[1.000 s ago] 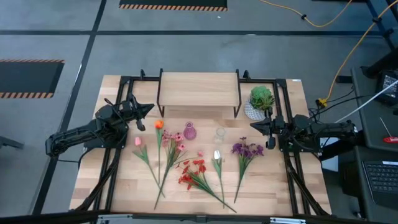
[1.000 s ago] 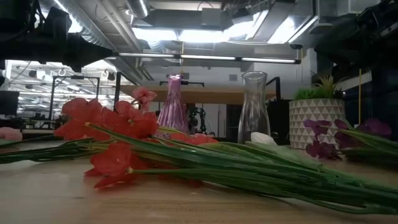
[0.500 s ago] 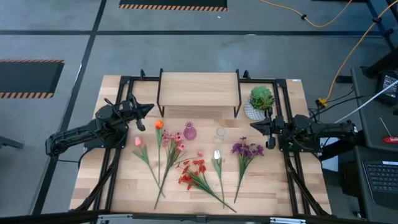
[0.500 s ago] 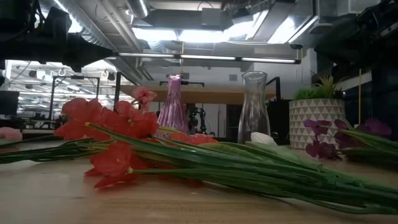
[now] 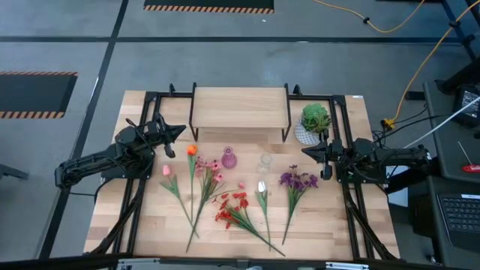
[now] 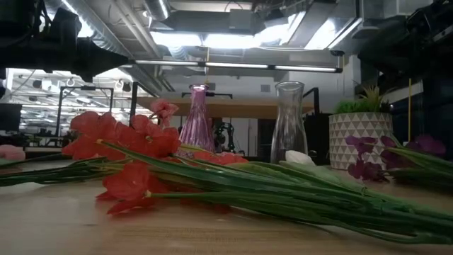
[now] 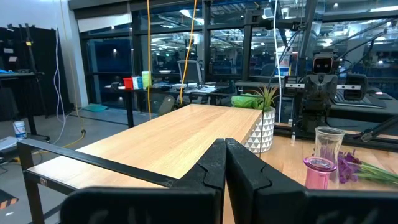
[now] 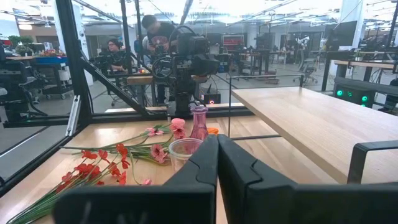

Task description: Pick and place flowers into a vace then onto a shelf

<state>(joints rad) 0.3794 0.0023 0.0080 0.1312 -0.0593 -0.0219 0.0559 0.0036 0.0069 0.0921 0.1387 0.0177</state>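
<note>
Lying loose on the tabletop between your arms, the long green-stemmed artificial flowers [image 5: 225, 202] run lengthwise toward the near edge. Your left gripper [image 5: 178, 130], pressed together, sits nearest the orange tulip [image 5: 191, 150]; your right gripper [image 5: 306, 151], likewise pressed together, nearest the purple sprig [image 5: 297, 180].
</note>
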